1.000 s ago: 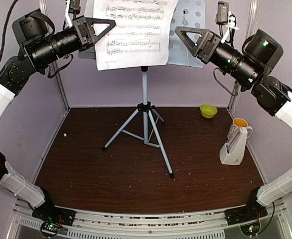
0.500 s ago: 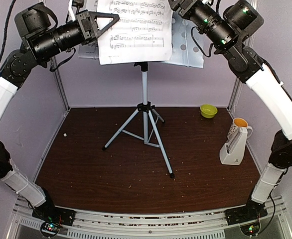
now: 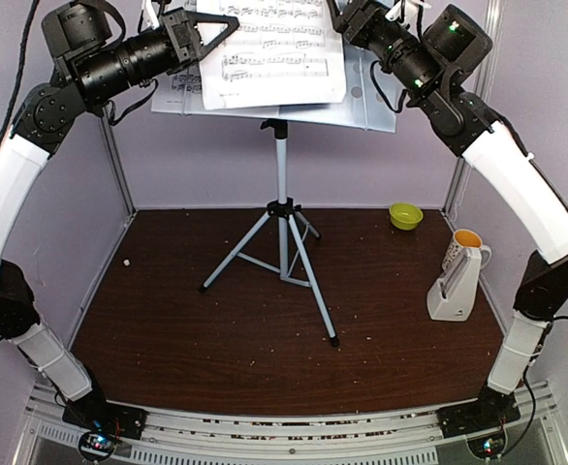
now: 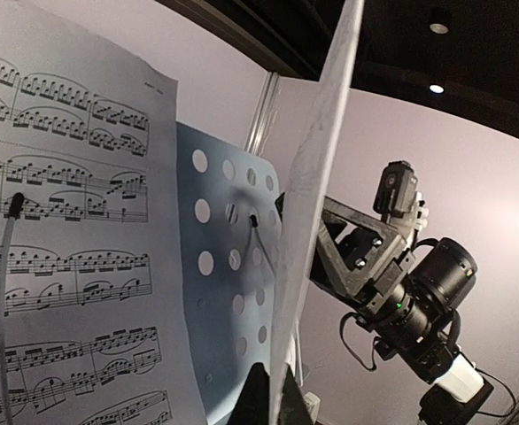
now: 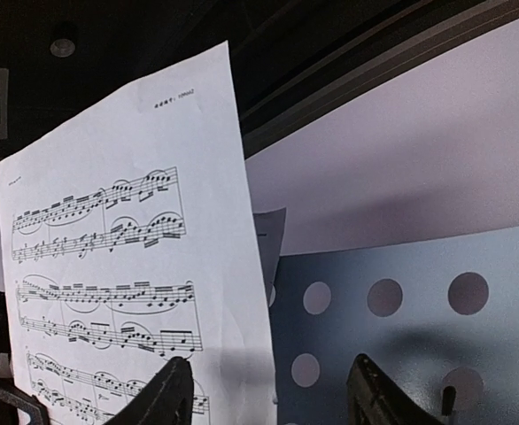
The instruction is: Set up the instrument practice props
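Sheet-music page (image 5: 118, 266) is held up before the perforated desk (image 5: 419, 301), just ahead of the right gripper (image 5: 268, 394), whose jaws stand parted and empty. The left gripper (image 3: 211, 27) is clenched on the page's opposite edge. Nudge gently, lest the tripod music stand (image 3: 282, 194) tip.

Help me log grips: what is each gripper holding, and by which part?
The left gripper pinches the front sheet-music page at its left edge; the right gripper is open, holding nothing.

Sheet-music page (image 3: 274, 63) before stand desk (image 3: 366, 92); metronome (image 3: 456, 286) right (mug (image 3: 468, 238) seemingly behind).
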Available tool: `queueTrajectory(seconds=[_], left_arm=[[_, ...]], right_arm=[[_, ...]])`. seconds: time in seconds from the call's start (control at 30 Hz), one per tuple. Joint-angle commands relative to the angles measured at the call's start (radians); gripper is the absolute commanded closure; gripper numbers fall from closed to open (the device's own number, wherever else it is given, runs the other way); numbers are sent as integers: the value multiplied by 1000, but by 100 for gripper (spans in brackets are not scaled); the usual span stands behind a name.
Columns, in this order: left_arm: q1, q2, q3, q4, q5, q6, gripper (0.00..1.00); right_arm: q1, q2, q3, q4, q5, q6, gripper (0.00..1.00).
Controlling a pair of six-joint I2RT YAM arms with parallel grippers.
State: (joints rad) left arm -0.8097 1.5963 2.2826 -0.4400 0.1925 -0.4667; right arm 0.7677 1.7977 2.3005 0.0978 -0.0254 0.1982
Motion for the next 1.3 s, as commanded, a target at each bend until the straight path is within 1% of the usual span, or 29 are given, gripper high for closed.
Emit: queueTrajectory(seconds=[0.0,0.17,0.27,0.37,0.53,0.67,0.77,1.03,1.27], left_arm=[[28,8,18,1,-47,-45,100],[29,8,14,2,-69,-42,100],[29,11,14,0,-76,-33,100],[29,14,14,0,-74,-27,100],[29,27,19,10,-66,-18,100],[29,39,26,11,-70,-4,100],[29,39,25,9,-79,11,100],[29,44,21,13,-86,32,100],[29,41,20,16,-98,42,100]], right_arm=[[2,-111,-121,30,-3,35,40],[2,-246,-308,67,56,66,39],[1,-307,-376,51,109,77,38],[1,-329,-386,-26,161,95,39],[-5,-305,-353,-139,178,125,37],[-8,-300,-369,-150,178,156,33],[-9,-288,-357,-183,203,172,32],[-20,-258,-345,-207,183,217,39],[-50,-234,-342,-196,132,294,50]])
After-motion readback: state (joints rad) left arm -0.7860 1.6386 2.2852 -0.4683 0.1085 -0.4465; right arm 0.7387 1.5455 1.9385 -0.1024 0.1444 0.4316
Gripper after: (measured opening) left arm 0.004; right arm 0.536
